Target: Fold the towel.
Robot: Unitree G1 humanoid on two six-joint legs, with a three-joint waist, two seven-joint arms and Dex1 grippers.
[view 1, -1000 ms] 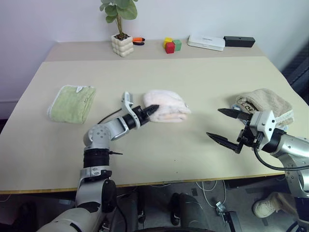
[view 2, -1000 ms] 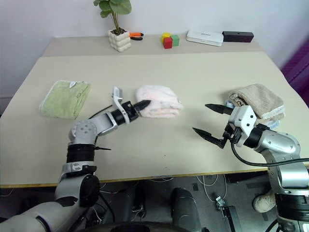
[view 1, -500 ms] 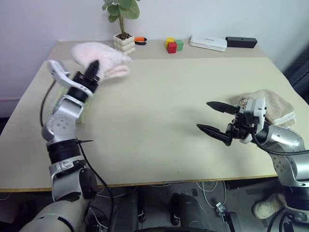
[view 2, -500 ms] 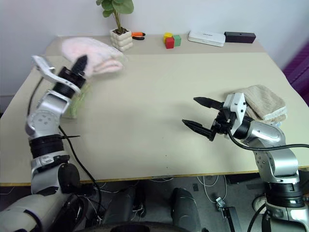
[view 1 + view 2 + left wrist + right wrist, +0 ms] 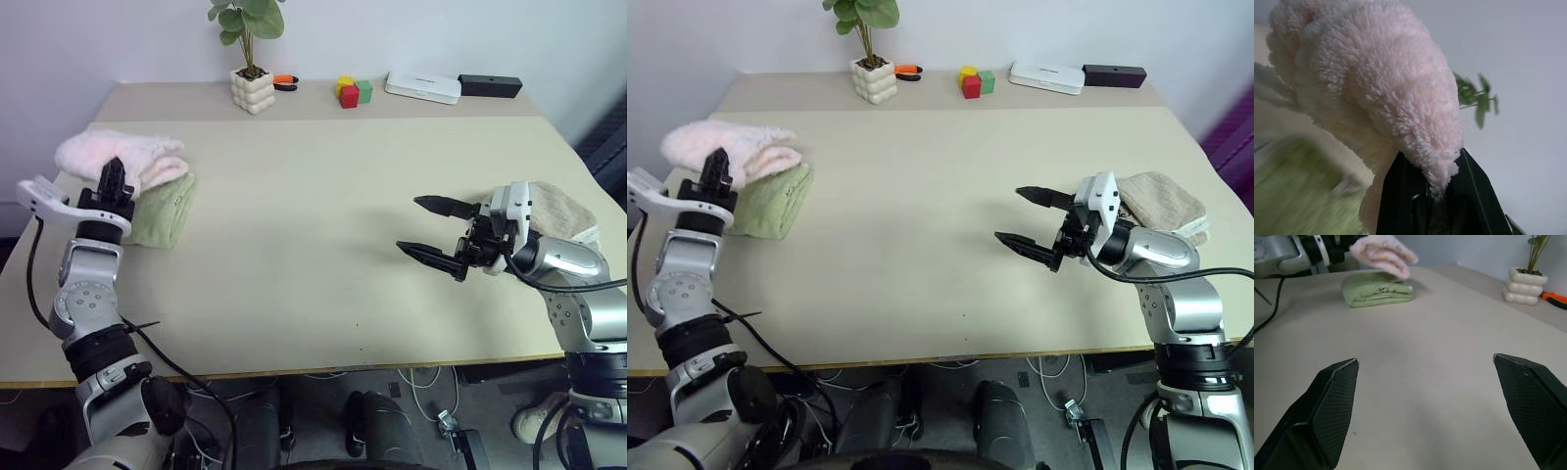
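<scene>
A: Status on towel (image 5: 122, 157)?

B: Pinched in left gripper (image 5: 115, 177), jaws clamped tight on a bunched edge. Held up over green towel (image 5: 162, 209) at table's (image 5: 313, 255) far left, looks folded.

A: Right gripper (image 5: 438, 234)?

B: Spread wide, nothing in it, hovering above table just beside beige towel (image 5: 566, 211).

A: Best way fwd?

B: Prob. lower gently onto green one, square up edges, release only once resting flat. Otherwise likely to flop open.

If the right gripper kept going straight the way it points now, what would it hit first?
Probably nothing soon: the open right gripper faces bare beige tabletop. Far along that line lie the folded light green towel and the fluffy pale pink towel in the left gripper; depth is unclear.
</scene>
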